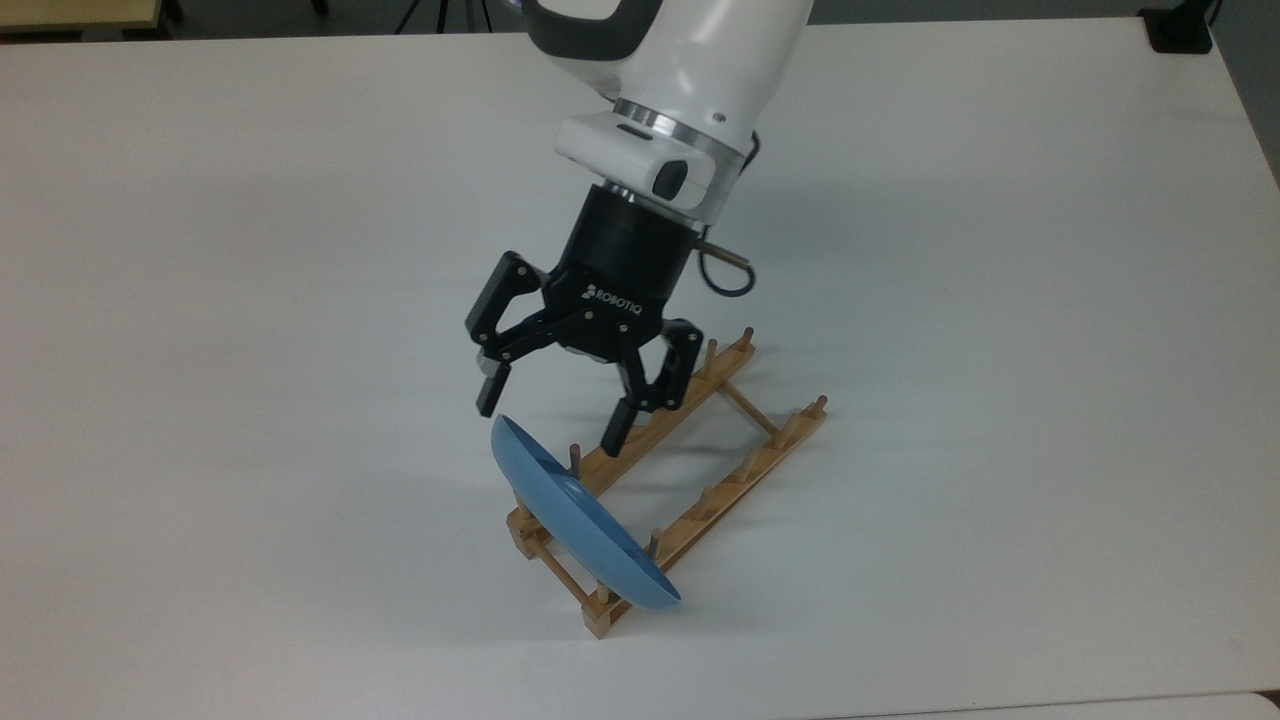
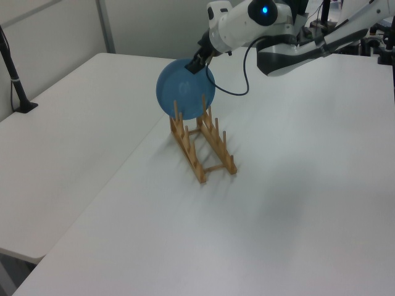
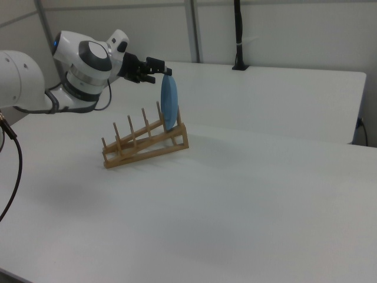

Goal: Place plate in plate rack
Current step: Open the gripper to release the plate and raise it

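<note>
Glossy round light-blue plate (image 1: 580,525) standing on edge in wooden pegged plate rack (image 1: 700,480), centre frame, black gripper (image 1: 553,422) above, fingers spread wide, holding nothing

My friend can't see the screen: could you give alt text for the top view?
A round light-blue plate stands on edge in the end slot of a long light-brown wooden peg rack on a white table. Just above the plate's upper rim, a black two-finger gripper on a white robot arm hangs open.
</note>
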Motion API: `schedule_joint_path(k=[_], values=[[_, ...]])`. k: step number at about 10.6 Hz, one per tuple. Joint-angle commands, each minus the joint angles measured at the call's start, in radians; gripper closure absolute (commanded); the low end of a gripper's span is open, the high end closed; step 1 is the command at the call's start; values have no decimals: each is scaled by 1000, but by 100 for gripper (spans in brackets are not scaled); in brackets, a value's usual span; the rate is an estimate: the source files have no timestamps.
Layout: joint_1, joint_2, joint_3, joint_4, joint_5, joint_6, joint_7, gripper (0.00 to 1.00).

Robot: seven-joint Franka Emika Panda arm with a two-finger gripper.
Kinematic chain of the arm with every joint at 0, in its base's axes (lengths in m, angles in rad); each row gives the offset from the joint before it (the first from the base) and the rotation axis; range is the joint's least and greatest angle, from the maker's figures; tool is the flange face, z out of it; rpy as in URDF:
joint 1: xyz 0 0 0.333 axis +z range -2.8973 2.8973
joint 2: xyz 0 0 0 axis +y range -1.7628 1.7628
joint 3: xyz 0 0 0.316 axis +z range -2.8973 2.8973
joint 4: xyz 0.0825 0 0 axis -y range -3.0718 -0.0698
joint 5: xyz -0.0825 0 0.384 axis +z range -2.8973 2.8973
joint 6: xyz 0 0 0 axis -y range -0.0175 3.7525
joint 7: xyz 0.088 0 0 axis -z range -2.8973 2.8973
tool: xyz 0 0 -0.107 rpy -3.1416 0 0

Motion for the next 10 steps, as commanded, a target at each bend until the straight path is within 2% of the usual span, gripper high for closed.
schedule_joint_path(k=[1,2,4,6,8,10], values=[[-3,-74,48,-18,300,-41,43,0],[-17,-99,80,-26,400,-99,43,0],[-57,-154,131,-31,550,-226,40,0],[-129,-222,208,-67,676,-433,-97,0],[-180,-278,216,-70,866,-687,-287,0],[-229,-340,217,-78,916,-907,-432,0]])
